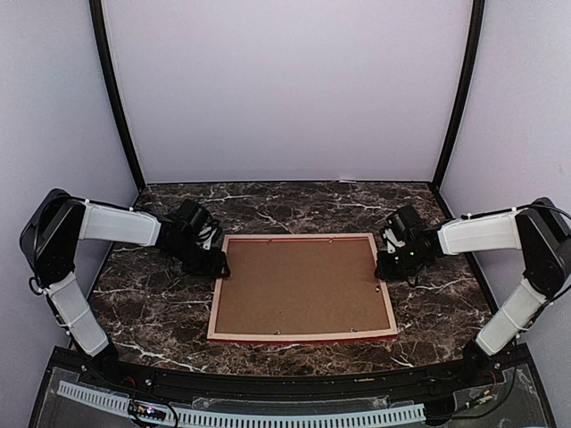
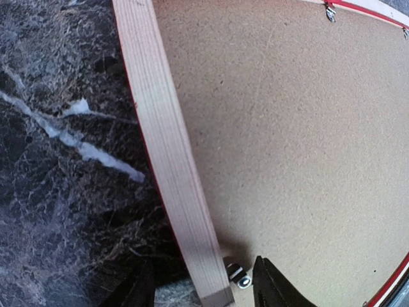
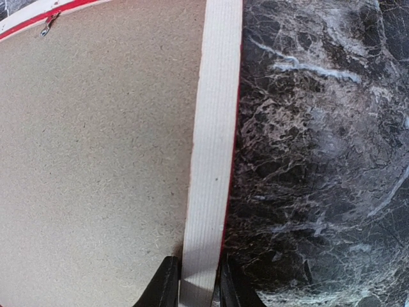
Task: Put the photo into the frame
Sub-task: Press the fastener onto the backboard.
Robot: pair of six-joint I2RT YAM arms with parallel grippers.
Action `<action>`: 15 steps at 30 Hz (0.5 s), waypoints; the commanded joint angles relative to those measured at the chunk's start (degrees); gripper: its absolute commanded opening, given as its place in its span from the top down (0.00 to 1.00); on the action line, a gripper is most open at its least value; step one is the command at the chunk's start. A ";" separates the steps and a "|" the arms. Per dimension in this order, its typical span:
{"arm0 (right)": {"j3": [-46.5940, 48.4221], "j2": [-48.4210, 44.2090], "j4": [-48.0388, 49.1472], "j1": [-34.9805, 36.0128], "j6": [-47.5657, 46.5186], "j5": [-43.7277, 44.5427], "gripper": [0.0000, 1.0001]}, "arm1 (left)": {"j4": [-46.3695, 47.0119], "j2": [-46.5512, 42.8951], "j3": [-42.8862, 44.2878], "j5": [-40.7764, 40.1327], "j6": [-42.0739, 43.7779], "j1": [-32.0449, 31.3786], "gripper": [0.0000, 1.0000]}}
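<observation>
The frame [image 1: 303, 336] lies face down on the marble table, pale wood back up, with a red edge showing along its front. The brown backing board [image 1: 299, 285] fills it. The photo is not in view. My left gripper [image 1: 212, 260] is at the frame's left rail. In the left wrist view it [image 2: 201, 291] is open and straddles the wooden rail [image 2: 169, 160] with gaps on both sides, beside a small metal clip [image 2: 238, 275]. My right gripper [image 1: 385, 260] is at the right rail. In the right wrist view it [image 3: 198, 288] is shut on that rail [image 3: 214, 128].
The dark marble table [image 1: 446, 303] spreads round the frame. Small metal clips [image 3: 48, 25] hold the board [image 3: 96, 160] along the frame's inner edges. Grey booth walls stand behind and at both sides. A black ledge runs along the near edge.
</observation>
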 commanded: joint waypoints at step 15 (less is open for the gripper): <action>-1.61 2.38 -2.04 -0.16 -0.79 -1.03 0.77 | -3.59 -7.13 -3.98 -1.36 0.06 -0.21 0.44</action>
